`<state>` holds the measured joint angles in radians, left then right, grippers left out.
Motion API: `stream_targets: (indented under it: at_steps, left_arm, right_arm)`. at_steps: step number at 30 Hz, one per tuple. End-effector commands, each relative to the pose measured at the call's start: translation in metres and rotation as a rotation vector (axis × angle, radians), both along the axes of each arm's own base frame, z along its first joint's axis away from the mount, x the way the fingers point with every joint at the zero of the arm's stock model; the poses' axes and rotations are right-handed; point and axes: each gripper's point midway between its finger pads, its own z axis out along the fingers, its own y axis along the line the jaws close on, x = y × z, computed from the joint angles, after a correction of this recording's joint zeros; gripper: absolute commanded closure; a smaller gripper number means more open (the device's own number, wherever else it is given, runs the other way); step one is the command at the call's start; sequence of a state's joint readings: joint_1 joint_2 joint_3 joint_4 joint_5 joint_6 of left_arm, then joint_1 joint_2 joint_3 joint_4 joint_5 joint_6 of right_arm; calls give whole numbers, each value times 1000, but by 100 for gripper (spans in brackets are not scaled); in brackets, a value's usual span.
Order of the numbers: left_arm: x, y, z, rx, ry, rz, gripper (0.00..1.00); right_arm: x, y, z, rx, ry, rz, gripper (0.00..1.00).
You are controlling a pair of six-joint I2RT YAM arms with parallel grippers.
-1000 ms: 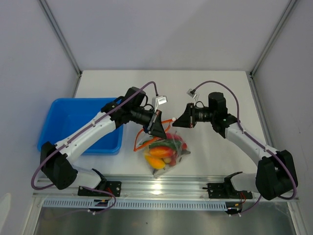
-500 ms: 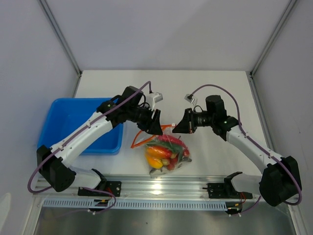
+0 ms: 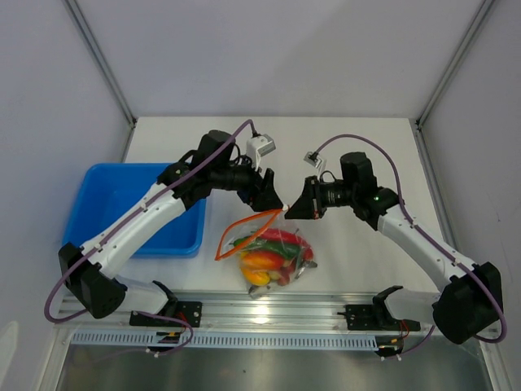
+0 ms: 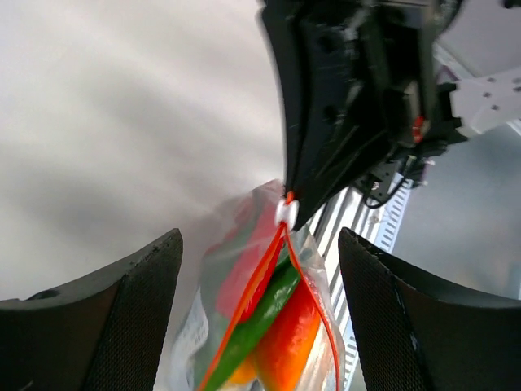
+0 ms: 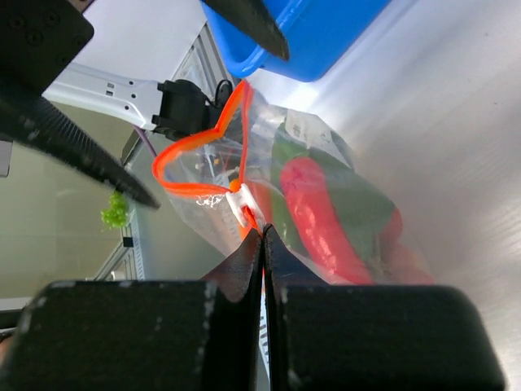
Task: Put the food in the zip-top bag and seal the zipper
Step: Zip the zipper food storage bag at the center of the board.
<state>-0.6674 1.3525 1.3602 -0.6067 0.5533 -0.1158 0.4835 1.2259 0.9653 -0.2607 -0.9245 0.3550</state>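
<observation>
Left jaws opened wide, empty | right jaws pinch zipper (image 4: 264,273), probably slider (image 4: 286,213) | white table (image 3: 358,147)

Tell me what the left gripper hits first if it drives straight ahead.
Probably the zipper end that the right gripper pinches, then that gripper itself; depth is unclear.

We see a clear crinkly zip-top bag (image 3: 275,248) edged with a red-orange zipper strip (image 5: 191,189), a yellow-orange oval mango (image 3: 259,261), slim green pepper (image 3: 260,243), red piece (image 3: 282,235), blue plastic tray (image 3: 122,171), white table (image 3: 342,138).
</observation>
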Motion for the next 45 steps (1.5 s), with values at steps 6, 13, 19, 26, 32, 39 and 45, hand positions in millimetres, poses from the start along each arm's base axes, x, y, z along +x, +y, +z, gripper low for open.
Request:
stream_targets:
  at_steps: [6,13,19,26,32,39,45]
  left_arm:
    - [-30,-23,13,-132,0,-271,21]
    - [-52,-17,0,-120,73,-327,26]
    - [-59,-13,-10,-65,76,-300,31]
    - [-54,-10,-23,0,87,-247,49]
    - [-46,-5,-28,55,91,-192,85]
    - [-45,-4,-26,64,111,-155,99]
    - [-50,-5,-22,49,114,-172,99]
  right_arm:
    - [-2,5,30,29,-69,38,100]
    - [-3,4,25,16,-56,31,100]
    - [0,5,22,8,-41,24,100]
    - [4,5,26,9,-33,15,100]
    - [9,1,28,9,-34,1,100]
    - [14,-6,31,1,-46,-7,100]
    - [9,-14,28,8,-61,26,60]
